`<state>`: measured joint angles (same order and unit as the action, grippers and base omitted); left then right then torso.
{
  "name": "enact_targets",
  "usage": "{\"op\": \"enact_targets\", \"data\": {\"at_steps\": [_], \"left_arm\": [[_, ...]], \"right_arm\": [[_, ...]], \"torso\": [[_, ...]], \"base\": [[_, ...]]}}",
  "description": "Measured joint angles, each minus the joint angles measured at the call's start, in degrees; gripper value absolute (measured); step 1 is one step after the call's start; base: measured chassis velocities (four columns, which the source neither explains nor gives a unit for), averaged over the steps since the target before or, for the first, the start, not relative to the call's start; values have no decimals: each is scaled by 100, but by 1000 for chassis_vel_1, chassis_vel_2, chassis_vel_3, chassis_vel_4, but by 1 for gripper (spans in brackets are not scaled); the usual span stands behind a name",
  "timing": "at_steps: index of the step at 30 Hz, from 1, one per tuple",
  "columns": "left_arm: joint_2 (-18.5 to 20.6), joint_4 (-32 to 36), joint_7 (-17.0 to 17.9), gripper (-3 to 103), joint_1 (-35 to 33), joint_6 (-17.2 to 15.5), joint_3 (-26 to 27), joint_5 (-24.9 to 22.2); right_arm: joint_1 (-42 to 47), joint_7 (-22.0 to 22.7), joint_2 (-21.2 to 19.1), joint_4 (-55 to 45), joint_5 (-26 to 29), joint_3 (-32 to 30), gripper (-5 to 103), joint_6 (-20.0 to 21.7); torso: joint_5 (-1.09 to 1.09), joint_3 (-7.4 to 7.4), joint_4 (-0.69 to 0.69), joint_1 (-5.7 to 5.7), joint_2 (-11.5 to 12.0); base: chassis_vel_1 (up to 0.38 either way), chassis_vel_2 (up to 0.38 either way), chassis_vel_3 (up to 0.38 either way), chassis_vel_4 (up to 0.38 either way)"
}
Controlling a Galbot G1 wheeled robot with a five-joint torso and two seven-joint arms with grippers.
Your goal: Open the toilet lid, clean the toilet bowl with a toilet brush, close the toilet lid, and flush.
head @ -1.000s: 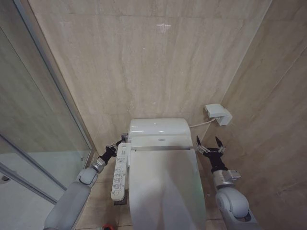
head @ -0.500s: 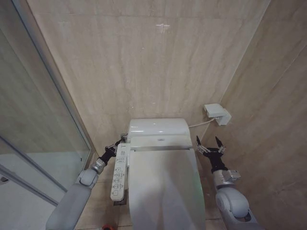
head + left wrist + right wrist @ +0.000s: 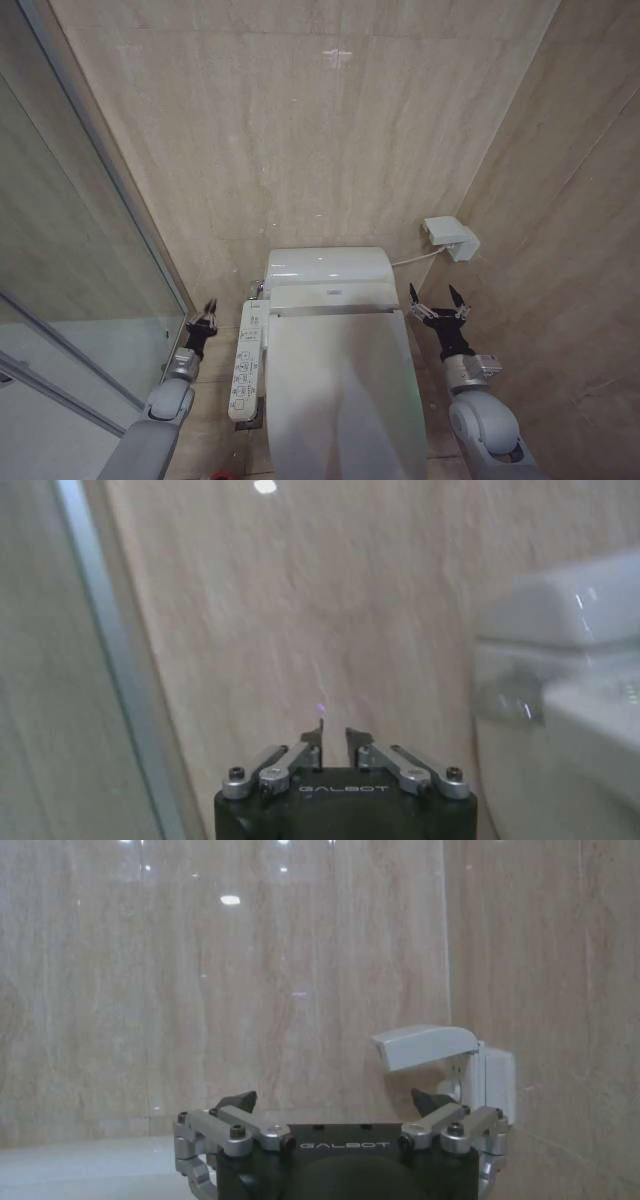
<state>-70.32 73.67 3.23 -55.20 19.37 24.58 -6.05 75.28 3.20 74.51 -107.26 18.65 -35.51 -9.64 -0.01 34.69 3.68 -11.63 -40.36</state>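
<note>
1. Left gripper [image 3: 205, 318] — held left of the toilet lid [image 3: 340, 390], apart from it, fingers drawn nearly together, arm reaching forward.
2. Right gripper [image 3: 434, 300] — raised just right of the lid's rear corner, fingers spread wide, wrist upright, touching nothing.

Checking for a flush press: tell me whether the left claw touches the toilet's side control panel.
Apart. The head view shows bare floor between the left claw and the control panel.
</note>
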Motion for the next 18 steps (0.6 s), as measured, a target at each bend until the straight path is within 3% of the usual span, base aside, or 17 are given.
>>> {"op": "enact_targets", "data": {"at_steps": [3, 4, 11, 12, 18], "left_arm": [[-51, 411, 110, 6, -160, -114, 196, -6], [-78, 586, 131, 33, -226, -183, 250, -22], [-277, 1752, 269, 33, -910, -604, 658, -183], [-303, 1976, 290, 60, -1057, -682, 729, -225], [-451, 2779, 326, 60, -1567, -969, 1008, -346]], "right_arm": [[0, 0, 0, 0, 0, 0, 100, 0], [0, 0, 0, 0, 0, 0, 100, 0], [0, 0, 0, 0, 0, 0, 100, 1], [0, 1, 0, 0, 0, -1, 100, 0], [0, 0, 0, 0, 0, 0, 100, 1]], "torso": [[3, 0, 0, 1, 0], [2, 0, -2, 1, 0], [0, 0, -2, 1, 0], [1, 0, -3, 1, 0], [2, -1, -2, 1, -1]], "base": [[0, 0, 0, 0], [0, 0, 0, 0], [0, 0, 0, 0], [0, 0, 0, 0], [0, 0, 0, 0]]}}
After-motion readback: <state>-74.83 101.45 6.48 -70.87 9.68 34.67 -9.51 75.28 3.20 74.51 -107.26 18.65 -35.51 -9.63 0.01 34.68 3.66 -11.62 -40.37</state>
